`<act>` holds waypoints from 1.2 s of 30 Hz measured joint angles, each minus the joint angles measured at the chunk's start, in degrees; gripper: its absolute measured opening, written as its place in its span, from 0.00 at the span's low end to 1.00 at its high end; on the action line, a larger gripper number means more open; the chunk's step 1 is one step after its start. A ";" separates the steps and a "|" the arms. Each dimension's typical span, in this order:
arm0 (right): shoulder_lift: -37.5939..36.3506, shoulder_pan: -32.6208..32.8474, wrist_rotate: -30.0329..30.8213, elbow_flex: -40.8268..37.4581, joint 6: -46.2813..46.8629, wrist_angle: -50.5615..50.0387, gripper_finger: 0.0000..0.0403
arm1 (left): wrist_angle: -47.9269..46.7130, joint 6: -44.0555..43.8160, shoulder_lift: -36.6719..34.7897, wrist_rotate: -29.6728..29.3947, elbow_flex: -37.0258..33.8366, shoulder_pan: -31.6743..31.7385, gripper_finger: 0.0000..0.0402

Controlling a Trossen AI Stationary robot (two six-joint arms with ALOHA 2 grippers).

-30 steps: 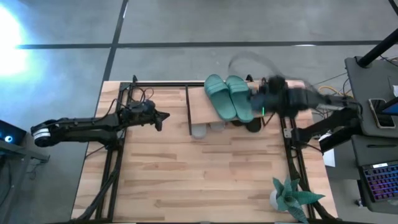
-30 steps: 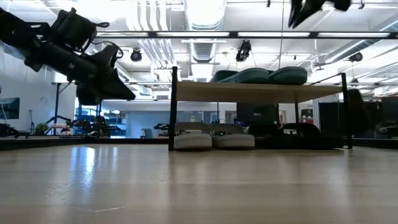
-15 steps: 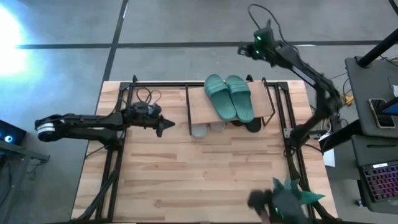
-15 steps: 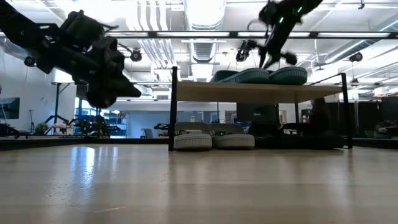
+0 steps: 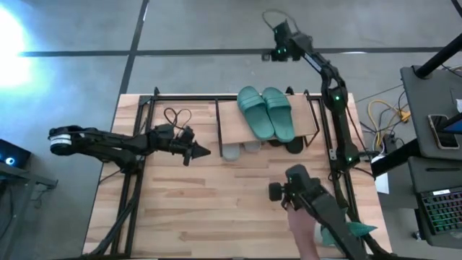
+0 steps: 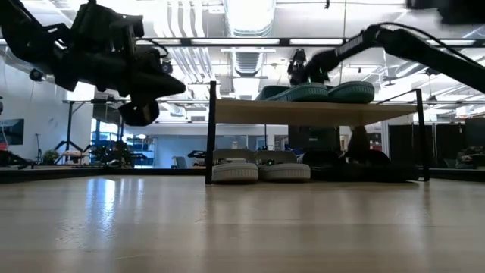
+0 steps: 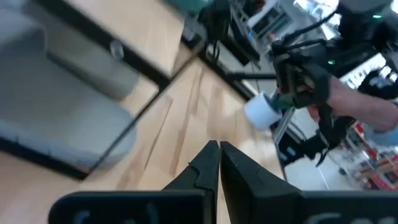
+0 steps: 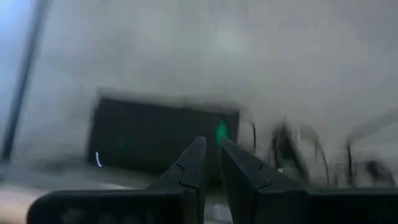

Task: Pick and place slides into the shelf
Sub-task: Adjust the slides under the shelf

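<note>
Teal slides (image 5: 266,113) lie side by side on the shelf (image 5: 232,128) top; grey slides (image 6: 260,166) and black slides (image 6: 345,164) sit underneath.

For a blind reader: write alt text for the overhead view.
A teal pair of slides lies on the small shelf's plank top at the far side of a wooden table, with grey slides and black slides beneath. The left hand, shut and empty, points toward the shelf; the right arm reaches beyond the table.
</note>
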 joint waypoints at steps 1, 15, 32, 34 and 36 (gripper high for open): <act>-0.06 -0.44 -1.21 -2.49 -0.02 -0.62 0.09 | -0.18 0.06 0.44 -0.01 -0.05 -0.58 0.00; -0.07 2.23 -1.25 -12.58 -5.58 -1.95 0.09 | 3.21 3.38 16.45 -7.94 -2.86 -13.12 0.00; 4.32 2.11 3.46 -14.06 -6.31 -6.43 0.09 | 21.38 4.74 25.41 -11.62 -2.84 -18.18 0.00; 4.67 2.36 3.48 -14.21 -6.72 -5.93 0.09 | 21.35 4.95 25.34 -12.22 -2.84 -18.19 0.00; 4.77 2.65 3.45 -14.25 -6.70 -3.40 0.09 | 21.36 4.95 25.14 -12.48 -2.84 -18.19 0.00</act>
